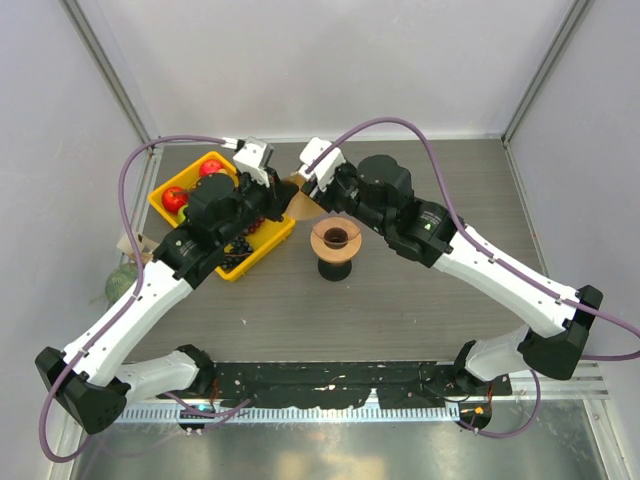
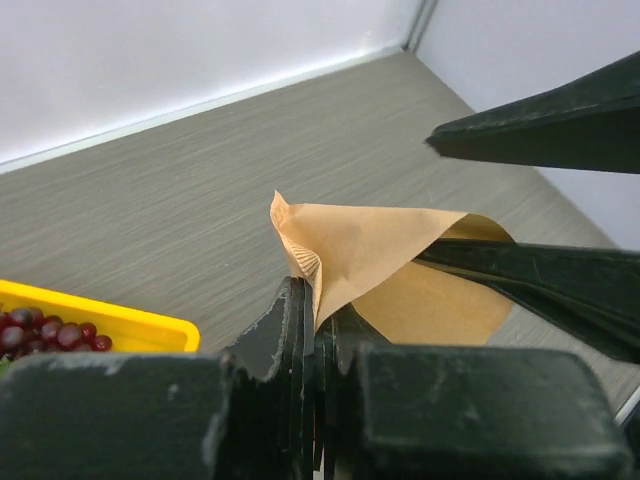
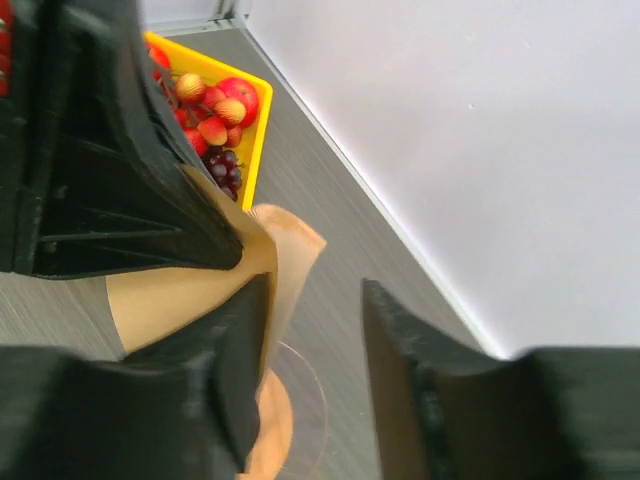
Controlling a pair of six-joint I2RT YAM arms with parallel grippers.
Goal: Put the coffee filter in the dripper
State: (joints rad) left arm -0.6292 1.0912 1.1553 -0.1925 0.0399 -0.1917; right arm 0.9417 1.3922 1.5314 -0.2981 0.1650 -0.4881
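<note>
The coffee filter [image 1: 303, 206] is a tan paper cone held in the air just behind and left of the dripper [image 1: 335, 243], which stands upright on the table with its wood collar and black base. My left gripper [image 1: 283, 193] is shut on the filter's crimped corner [image 2: 312, 268]. My right gripper [image 3: 315, 290] is open: one of its fingers [image 3: 235, 350] is slid inside the filter's [image 3: 170, 295] opening, the other [image 3: 410, 380] is outside it. The dripper's clear rim [image 3: 325, 420] shows right below the filter. The right gripper's fingers [image 2: 545, 285] also show in the left wrist view.
A yellow fruit tray [image 1: 163, 188] with apples and grapes stands at the left, under my left arm; it also shows in the right wrist view [image 3: 258, 110]. A green object [image 1: 119, 285] and tan papers [image 1: 131, 246] lie at the table's left edge. Walls close in at back and sides.
</note>
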